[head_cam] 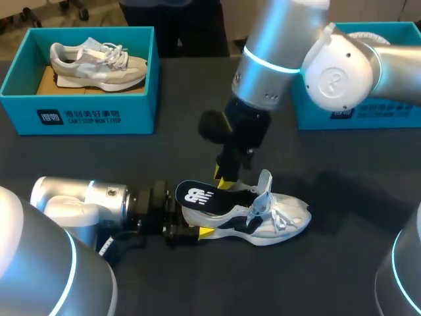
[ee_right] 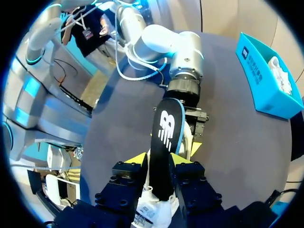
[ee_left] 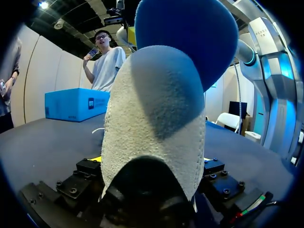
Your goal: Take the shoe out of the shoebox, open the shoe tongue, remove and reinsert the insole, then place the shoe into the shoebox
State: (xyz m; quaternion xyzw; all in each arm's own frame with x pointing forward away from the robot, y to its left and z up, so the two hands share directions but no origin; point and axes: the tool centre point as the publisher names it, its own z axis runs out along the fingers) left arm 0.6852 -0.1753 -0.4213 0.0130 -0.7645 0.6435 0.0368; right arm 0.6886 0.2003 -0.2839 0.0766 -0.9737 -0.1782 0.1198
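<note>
Dark grey table (head_cam: 348, 270), head view plus both wrist views.

Nearest: left arm comes in low along the table from the left side. Left gripper (head_cam: 197, 228) sits at the heel of the white shoe (head_cam: 270, 220). In the left wrist view the heel (ee_left: 152, 123) fills the gap between the fingers, with a sliver of yellow showing on each side, so this gripper is clamped on the heel from both sides. The shoe rests on its sole on the table, heel towards the left gripper, toe pointing right.

Insole (head_cam: 196, 195): black with a white logo on top, blue underneath. Its rear end sticks out of the shoe's opening, raised and tilted over the heel collar. The front end is hidden inside the shoe. From the left wrist view the blue underside (ee_left: 190, 42) hangs above the heel.

Right arm comes down from the upper right, above the shoe. Right gripper (head_cam: 223, 179) points down at the shoe's opening. In the right wrist view its two yellow tips (ee_right: 137, 159) press against the insole's two long edges, so it is pinching the insole (ee_right: 165, 137), which runs ahead from its fingers towards the left gripper.

Tongue (head_cam: 265, 180) stands upright just beside the right gripper. Laces (head_cam: 279, 216) lie loose over the forefoot.

Farthest: left shoebox (head_cam: 79, 115), blue, at the far left edge and well apart from the grippers, with a grey and white second shoe (head_cam: 99, 62) lying inside. Right shoebox (head_cam: 375, 115), also blue, is at the far right and partly hidden behind the right arm.
</note>
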